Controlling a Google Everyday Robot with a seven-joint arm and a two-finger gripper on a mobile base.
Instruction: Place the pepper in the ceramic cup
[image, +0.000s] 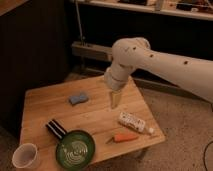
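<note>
The pepper (125, 138) lies flat near the front right edge of the table (90, 120), just beside the white bottle (132, 121). The gripper (116, 99) hangs over the middle of the table, apart from the pepper and not holding it; how wide it stands you cannot tell. If you come down carelessly you may hit the bottle or roll the pepper off the edge, and as the cup (25, 156) stands at the front left corner with the green pan (75, 148) between, a weak hold could drop the pepper into the pan.
</note>
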